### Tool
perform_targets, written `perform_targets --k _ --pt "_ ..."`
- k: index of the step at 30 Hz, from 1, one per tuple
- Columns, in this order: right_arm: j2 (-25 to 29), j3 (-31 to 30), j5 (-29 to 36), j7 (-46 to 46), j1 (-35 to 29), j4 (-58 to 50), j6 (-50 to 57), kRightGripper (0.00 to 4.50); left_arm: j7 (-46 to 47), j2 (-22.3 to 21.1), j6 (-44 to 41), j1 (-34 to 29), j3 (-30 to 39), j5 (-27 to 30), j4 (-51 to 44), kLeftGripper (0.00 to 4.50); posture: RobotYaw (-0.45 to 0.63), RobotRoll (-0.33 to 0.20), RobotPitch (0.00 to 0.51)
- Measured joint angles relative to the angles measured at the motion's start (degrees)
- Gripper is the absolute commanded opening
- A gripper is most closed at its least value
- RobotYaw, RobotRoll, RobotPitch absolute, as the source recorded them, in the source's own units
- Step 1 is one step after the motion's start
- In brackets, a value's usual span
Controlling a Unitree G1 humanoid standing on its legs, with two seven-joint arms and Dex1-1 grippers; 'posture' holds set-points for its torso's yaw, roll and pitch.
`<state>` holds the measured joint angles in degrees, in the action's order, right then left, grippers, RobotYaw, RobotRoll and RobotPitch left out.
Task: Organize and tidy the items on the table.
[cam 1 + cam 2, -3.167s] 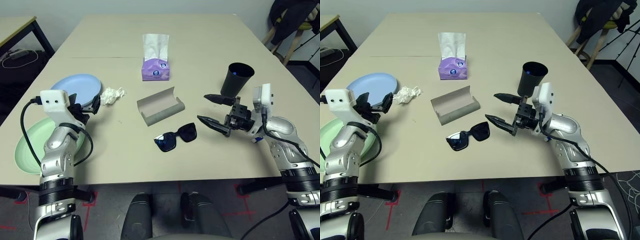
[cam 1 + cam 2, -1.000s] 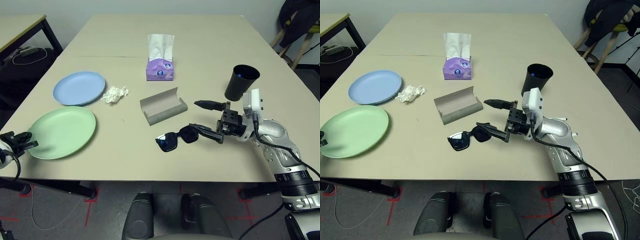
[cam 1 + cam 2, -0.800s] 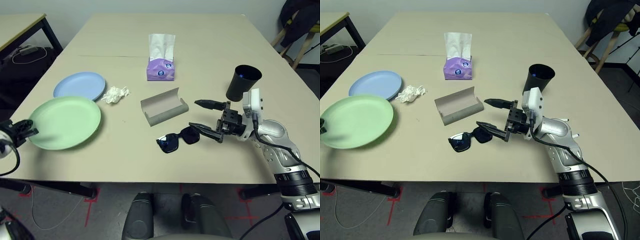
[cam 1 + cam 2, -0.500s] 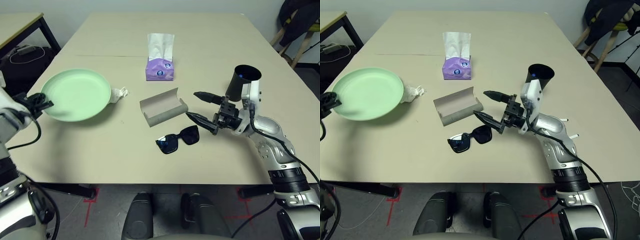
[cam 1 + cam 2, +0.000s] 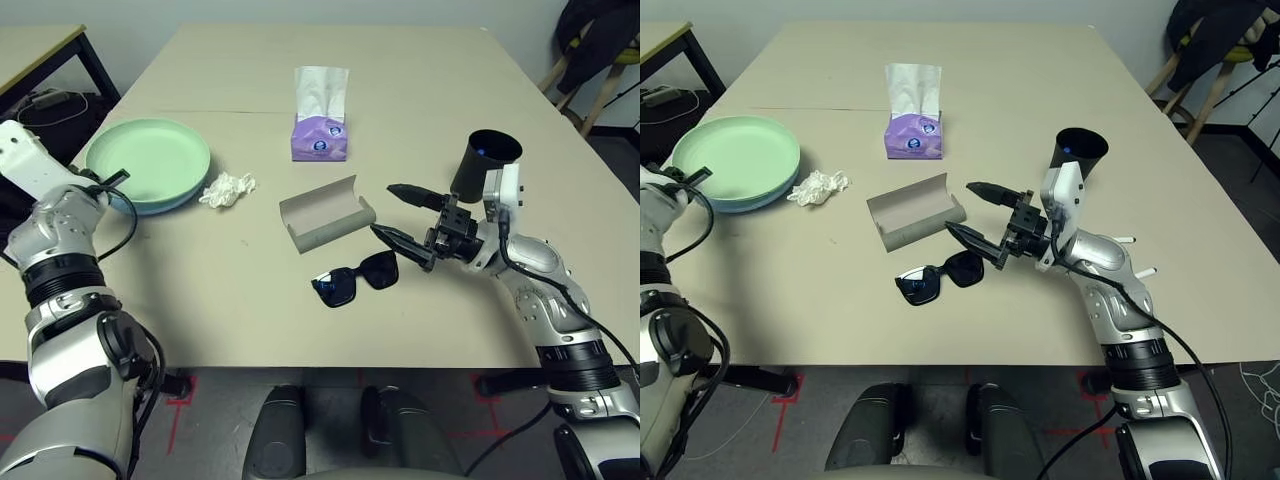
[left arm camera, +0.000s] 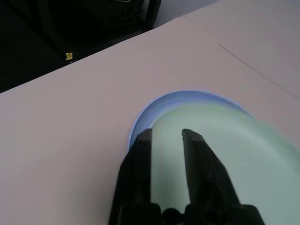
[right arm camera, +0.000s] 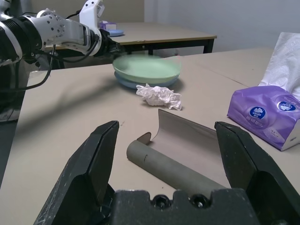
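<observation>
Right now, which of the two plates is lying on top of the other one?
The pale green plate is on top. The light blue plate is underneath it, with just its rim peeking out around the green one's edge.

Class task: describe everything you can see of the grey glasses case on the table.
The grey glasses case is an oblong, matte shell lying open on the beige table, its curved lid raised along the far side and its hollow empty. It sits slightly askew near the middle, in front of the purple tissue box. The black sunglasses lie apart from it on the near side, the crumpled white tissue to its left. The open right end effector hovers beside its right end; nothing visibly touches it.
</observation>
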<state>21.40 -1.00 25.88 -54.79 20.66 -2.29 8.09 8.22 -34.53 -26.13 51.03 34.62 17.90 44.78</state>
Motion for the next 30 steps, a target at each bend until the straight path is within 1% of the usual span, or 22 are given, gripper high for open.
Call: perform_targets --k 3,5,6,11,14,16,20,25,30 --pt "0.0 0.0 -0.01 0.46 0.0 0.0 0.03 4.5 -1.51 0.65 1.56 0.02 -1.46 0.09 0.09 3.45 0.13 0.0 0.111" --pt "0.0 0.0 -0.01 0.52 0.0 -0.01 0.06 4.5 -3.62 0.65 1.79 -0.01 -3.22 -0.09 0.02 4.2 0.14 0.0 0.111" --pt "0.03 0.0 -0.01 0.55 0.01 -0.01 0.07 4.5 -5.59 0.39 1.68 -0.15 -4.94 -0.53 -0.27 4.48 0.14 0.0 0.111" --pt "0.08 -0.02 -0.03 0.56 0.04 -0.03 0.1 4.5 -20.54 -2.62 -2.69 -3.19 -14.63 -1.95 -6.29 4.48 0.14 0.0 0.112" --pt "0.08 -0.02 -0.03 0.56 0.08 -0.03 0.11 4.5 -29.0 -4.29 -4.38 -5.59 -19.24 -2.38 -9.92 4.48 0.14 0.0 0.112" --pt "0.07 -0.03 -0.03 0.61 0.1 -0.03 0.14 4.5 -33.07 -5.0 -4.58 -6.97 -21.68 -2.88 -11.21 4.48 0.15 0.0 0.112" --pt "0.04 -0.02 -0.14 1.32 0.37 -0.03 0.17 4.5 -38.56 -5.38 -4.46 -8.83 -25.59 -4.7 -12.22 4.48 0.14 0.0 0.111" --pt "0.06 -0.03 -0.4 2.73 0.39 0.09 1.28 4.5 -45.37 -5.21 -1.32 -9.41 -28.63 -5.53 -13.19 4.48 0.14 0.0 0.105" --pt "0.02 -0.03 -0.38 3.24 0.38 0.08 1.5 4.5 -47.66 -2.38 -0.3 -9.66 -29.12 -5.47 -13.53 4.48 0.14 0.0 0.101"
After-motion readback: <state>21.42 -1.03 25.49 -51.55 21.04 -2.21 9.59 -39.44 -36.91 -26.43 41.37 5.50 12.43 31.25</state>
